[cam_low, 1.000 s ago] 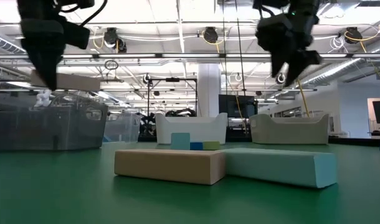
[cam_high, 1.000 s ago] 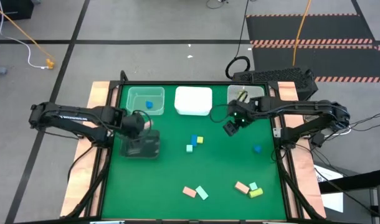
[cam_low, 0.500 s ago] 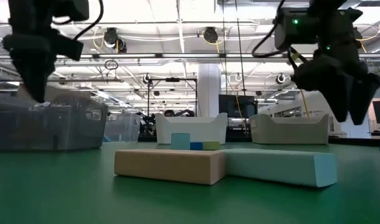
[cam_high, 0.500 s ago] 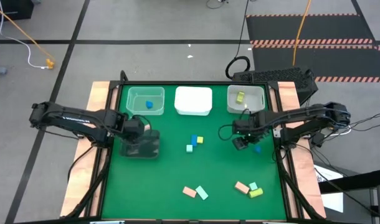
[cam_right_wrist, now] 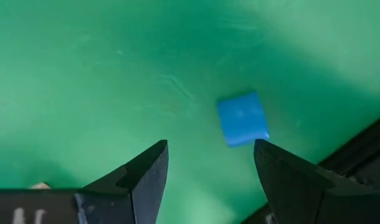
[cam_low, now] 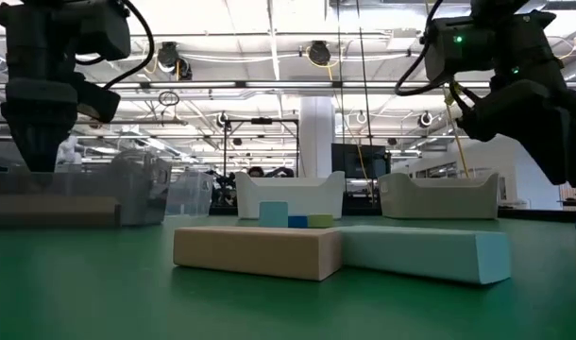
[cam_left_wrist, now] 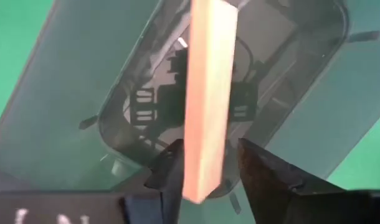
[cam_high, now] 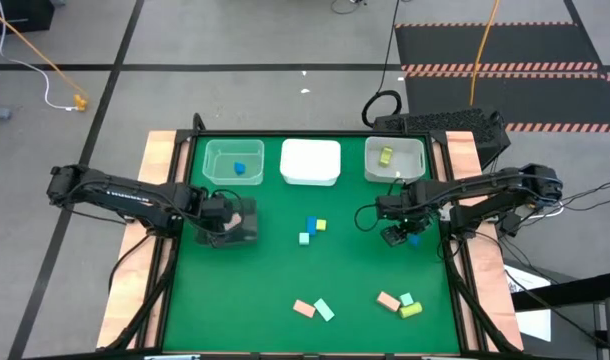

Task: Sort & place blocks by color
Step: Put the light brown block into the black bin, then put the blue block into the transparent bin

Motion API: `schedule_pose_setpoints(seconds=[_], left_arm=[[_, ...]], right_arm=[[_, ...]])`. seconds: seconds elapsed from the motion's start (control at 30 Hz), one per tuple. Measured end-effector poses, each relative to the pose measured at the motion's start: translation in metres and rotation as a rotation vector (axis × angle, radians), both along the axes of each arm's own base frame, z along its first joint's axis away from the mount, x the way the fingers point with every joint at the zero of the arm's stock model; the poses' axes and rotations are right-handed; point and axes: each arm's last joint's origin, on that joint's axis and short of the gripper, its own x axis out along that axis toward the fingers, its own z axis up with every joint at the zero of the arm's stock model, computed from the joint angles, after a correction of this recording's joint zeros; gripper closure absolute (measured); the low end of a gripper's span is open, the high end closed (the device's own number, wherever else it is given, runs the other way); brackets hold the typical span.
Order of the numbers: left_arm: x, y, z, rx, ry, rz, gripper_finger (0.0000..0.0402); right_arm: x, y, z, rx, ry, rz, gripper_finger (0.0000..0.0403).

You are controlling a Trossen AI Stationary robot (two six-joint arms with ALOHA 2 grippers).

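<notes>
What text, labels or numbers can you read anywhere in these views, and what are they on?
None can be read.
Left arm: pale lettering along the link in the high view, too small to read.
Left pincer: whitish marks on its body at the edge of the wrist view, cut off and blurred.
Blocks and bins: no markings visible.
</notes>
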Motion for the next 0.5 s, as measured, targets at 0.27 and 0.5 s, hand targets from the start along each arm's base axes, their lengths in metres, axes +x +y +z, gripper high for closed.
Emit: schedule_pose_setpoints(seconds=[0.27,0.5], left_arm=[[0.007,-0.002,0.011,-0.026,-0.049,-0.035,0.0222],[0.024,-0.011,0.048,-0.003,-0.213,-0.198,0.0220]], right_arm=[[-0.008,0.005,-0.005,0.001,0.066,0.040,0.0177],[-0.024,0.006,-0.027,0.002,0.127,0.070,0.0177]])
